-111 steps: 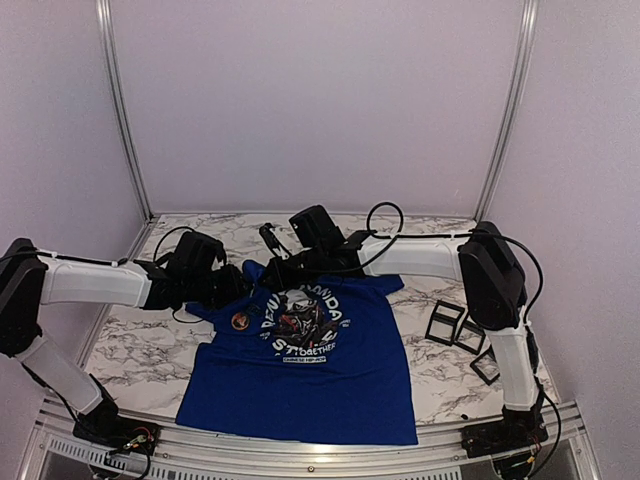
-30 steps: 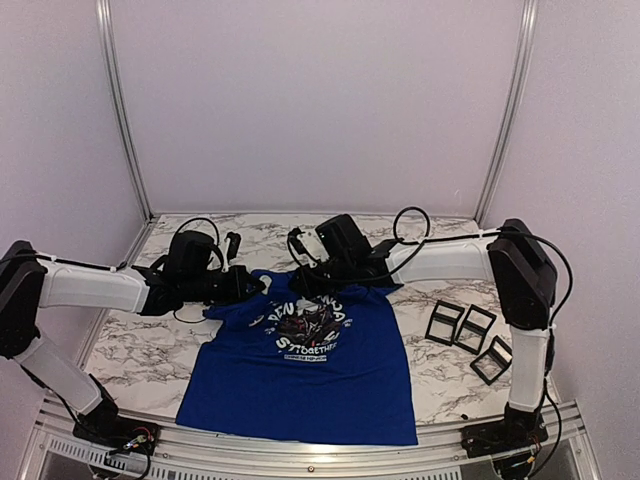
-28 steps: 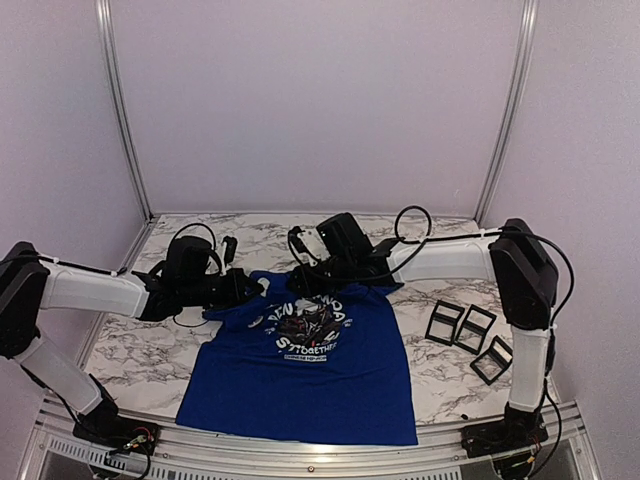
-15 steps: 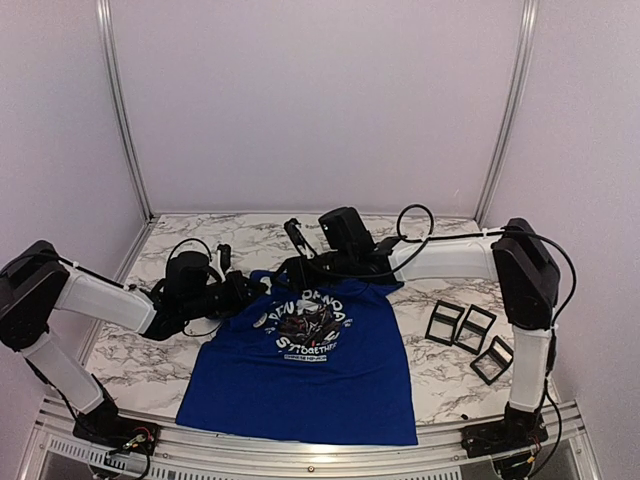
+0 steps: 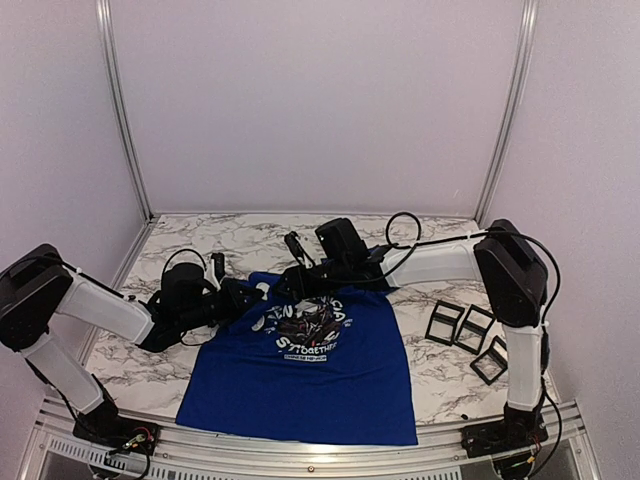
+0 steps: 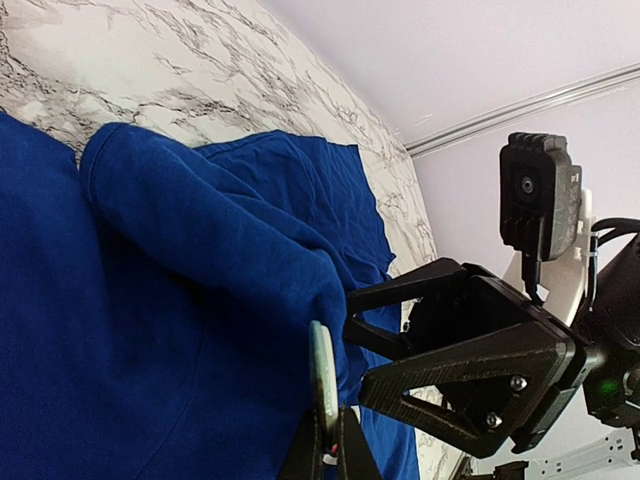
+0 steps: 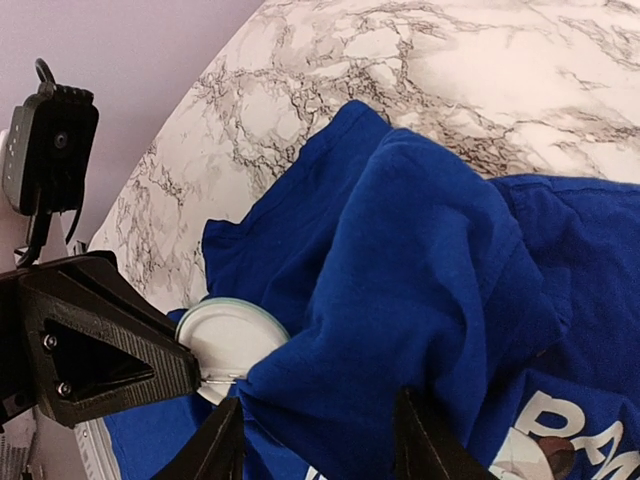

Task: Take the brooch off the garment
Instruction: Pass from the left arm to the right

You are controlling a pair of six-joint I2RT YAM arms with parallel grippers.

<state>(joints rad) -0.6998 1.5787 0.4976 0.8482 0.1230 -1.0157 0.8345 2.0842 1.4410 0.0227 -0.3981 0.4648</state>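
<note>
The garment (image 5: 310,370), a royal-blue T-shirt with white lettering, lies on the marble table, its left shoulder bunched up. In the left wrist view my left gripper (image 6: 328,440) is shut on the rim of the brooch (image 6: 322,375), a round badge seen edge-on against the blue cloth (image 6: 180,260). In the right wrist view the brooch (image 7: 232,340) shows its white back and pin, half under a fold of the garment (image 7: 420,270). My right gripper (image 7: 320,445) is open, its fingers straddling that fold. From above, both grippers (image 5: 250,296) (image 5: 287,284) meet at the shirt's shoulder, and the brooch shows as a white disc at my left gripper's tips.
Three black square frames (image 5: 470,335) lie on the table at the right. An aluminium rail (image 5: 310,455) runs along the near edge. Pale walls close in the back and both sides.
The brooch, earlier lying on the shirt's chest, is now pinched in my left gripper. My left gripper has stayed at about the same height. My right gripper has opened and shifted right over the raised shoulder fold.
</note>
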